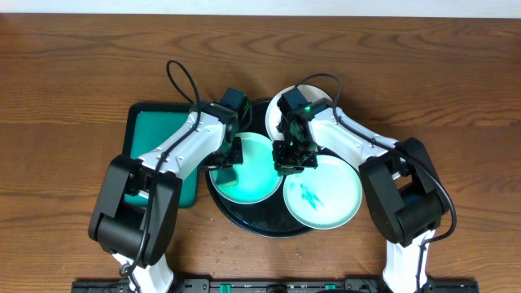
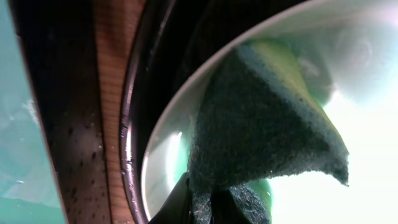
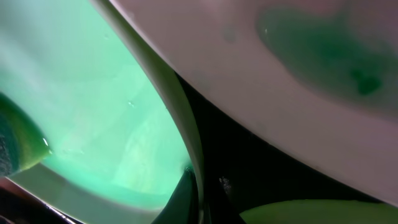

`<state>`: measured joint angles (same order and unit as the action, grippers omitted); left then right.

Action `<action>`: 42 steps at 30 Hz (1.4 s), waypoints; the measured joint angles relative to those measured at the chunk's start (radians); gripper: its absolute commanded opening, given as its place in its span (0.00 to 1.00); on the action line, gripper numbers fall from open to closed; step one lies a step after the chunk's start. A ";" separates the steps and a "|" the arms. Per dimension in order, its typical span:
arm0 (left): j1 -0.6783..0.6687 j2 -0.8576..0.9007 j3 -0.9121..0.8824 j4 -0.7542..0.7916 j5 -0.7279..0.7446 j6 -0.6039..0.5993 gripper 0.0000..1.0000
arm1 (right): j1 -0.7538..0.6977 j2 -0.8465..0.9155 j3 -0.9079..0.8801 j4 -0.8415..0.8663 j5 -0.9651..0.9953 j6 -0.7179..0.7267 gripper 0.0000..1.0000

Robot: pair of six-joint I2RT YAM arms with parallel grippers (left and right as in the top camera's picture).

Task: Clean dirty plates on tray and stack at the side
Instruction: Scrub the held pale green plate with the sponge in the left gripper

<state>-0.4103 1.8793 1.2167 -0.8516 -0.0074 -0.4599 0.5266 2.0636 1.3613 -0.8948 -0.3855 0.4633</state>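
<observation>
The round black tray point(image 1: 244, 221) holds three plates. My left gripper point(image 1: 225, 159) is shut on a dark green sponge point(image 2: 261, 124) and presses it onto the left side of the teal-lit plate point(image 1: 252, 171). My right gripper point(image 1: 291, 156) is shut on that plate's right rim point(image 3: 194, 186), holding it tilted. The front right plate point(image 1: 321, 194) lies flat with a green smear; it also shows in the right wrist view point(image 3: 298, 62). The back plate point(image 1: 281, 106) is mostly hidden under my right arm.
A green rectangular tray point(image 1: 155, 134) with a black rim lies left of the black tray, partly under my left arm. The black tray's rim point(image 2: 127, 124) and a strip of the wooden table point(image 2: 106, 93) show beside the sponge.
</observation>
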 measured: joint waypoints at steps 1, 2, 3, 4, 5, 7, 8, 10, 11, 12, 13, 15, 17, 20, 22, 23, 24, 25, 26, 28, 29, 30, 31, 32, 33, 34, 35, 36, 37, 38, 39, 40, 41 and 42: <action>-0.001 0.000 -0.001 0.006 -0.010 0.001 0.07 | 0.000 0.000 0.000 0.000 0.000 0.000 0.01; -0.002 0.000 -0.002 0.013 -0.019 0.005 0.07 | 0.000 0.000 0.000 0.000 0.000 0.000 0.01; -0.003 0.000 -0.004 0.027 -0.031 0.014 0.07 | 0.000 0.000 0.000 0.000 -0.002 0.000 0.01; -0.004 0.000 -0.005 0.041 -0.042 0.021 0.07 | 0.000 0.000 0.000 0.001 -0.005 0.002 0.01; -0.004 0.000 -0.005 0.056 -0.052 0.034 0.07 | 0.000 0.000 -0.001 0.003 -0.008 0.005 0.01; -0.004 0.000 -0.008 0.093 -0.069 0.063 0.07 | 0.001 0.000 -0.001 0.006 -0.013 0.013 0.01; -0.004 0.000 -0.008 0.105 -0.075 0.072 0.07 | 0.001 0.000 -0.001 0.007 -0.015 0.016 0.01; -0.005 0.000 -0.009 0.126 -0.083 0.096 0.07 | 0.001 0.000 -0.001 0.009 -0.018 0.024 0.01; -0.006 0.000 -0.009 0.133 -0.088 0.104 0.07 | 0.001 0.000 -0.001 0.009 -0.019 0.026 0.01; -0.008 0.000 -0.009 0.138 -0.093 0.115 0.07 | 0.001 0.000 -0.001 0.010 -0.019 0.027 0.01; -0.010 0.000 -0.009 0.142 -0.098 0.121 0.07 | 0.001 0.000 -0.001 0.010 -0.020 0.027 0.01; -0.014 -0.001 -0.009 0.145 -0.106 0.129 0.07 | 0.001 0.000 -0.001 0.010 -0.020 0.029 0.01; -0.016 -0.004 -0.009 0.150 -0.116 0.137 0.07 | 0.001 0.000 -0.001 0.010 -0.020 0.029 0.01; -0.016 -0.013 -0.011 0.168 -0.145 0.151 0.07 | 0.001 0.000 -0.001 0.010 -0.020 0.030 0.01; -0.016 -0.026 -0.013 0.184 -0.160 0.170 0.07 | 0.001 0.000 -0.001 0.010 -0.020 0.030 0.01; -0.016 -0.035 -0.013 0.192 -0.166 0.179 0.07 | 0.001 0.000 -0.001 0.010 -0.020 0.030 0.01; -0.016 -0.048 -0.014 0.205 -0.175 0.191 0.07 | 0.001 0.000 -0.001 0.010 -0.020 0.030 0.01; -0.016 -0.058 -0.014 0.217 -0.186 0.198 0.07 | 0.001 0.000 -0.001 0.011 -0.020 0.029 0.01; -0.014 -0.072 -0.014 0.235 -0.207 0.207 0.07 | 0.001 0.000 -0.002 0.009 -0.016 0.026 0.01; -0.005 -0.093 -0.014 0.260 -0.233 0.226 0.07 | 0.001 0.000 -0.002 0.008 -0.014 0.022 0.01; -0.002 -0.099 -0.014 0.269 -0.242 0.233 0.07 | 0.001 0.000 -0.002 0.008 -0.014 0.021 0.01; 0.002 -0.102 -0.014 0.278 -0.249 0.241 0.07 | 0.001 0.000 -0.002 0.008 -0.014 0.020 0.01; 0.003 -0.102 -0.014 0.285 -0.253 0.249 0.07 | 0.001 0.000 -0.002 0.008 -0.014 0.018 0.01; 0.004 -0.102 -0.014 0.288 -0.253 0.256 0.07 | 0.001 0.000 -0.002 0.008 -0.014 0.018 0.01; 0.003 -0.102 -0.014 0.288 -0.252 0.260 0.07 | 0.001 0.000 -0.002 0.008 -0.014 0.018 0.01; 0.003 -0.102 -0.014 0.288 -0.246 0.264 0.07 | 0.001 0.000 -0.002 0.008 -0.014 0.018 0.01; 0.003 -0.102 -0.014 0.288 -0.227 0.274 0.07 | 0.001 0.000 -0.002 0.008 -0.014 0.018 0.01; 0.001 -0.102 -0.014 0.286 -0.213 0.277 0.07 | 0.001 0.000 -0.002 0.008 -0.014 0.018 0.01; -0.002 -0.102 -0.014 0.284 -0.197 0.278 0.07 | 0.001 0.000 -0.002 0.008 -0.014 0.018 0.01; -0.007 -0.102 -0.014 0.283 -0.181 0.282 0.07 | 0.001 0.000 -0.002 0.008 -0.014 0.018 0.01; -0.016 -0.102 -0.014 0.282 -0.163 0.288 0.07 | 0.001 0.000 -0.002 0.008 -0.014 0.018 0.01; -0.028 -0.102 -0.014 0.282 -0.146 0.297 0.07 | 0.001 0.000 -0.002 0.008 -0.014 0.018 0.01; -0.045 -0.102 -0.014 0.280 -0.132 0.303 0.07 | 0.001 0.000 -0.002 0.008 -0.014 0.018 0.01; -0.067 -0.102 -0.014 0.280 -0.119 0.307 0.07 | 0.001 0.000 -0.002 0.008 -0.014 0.018 0.01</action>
<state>-0.4770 1.7771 1.2030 -0.5720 -0.1268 -0.1528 0.5274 2.0636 1.3594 -0.8871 -0.3992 0.4808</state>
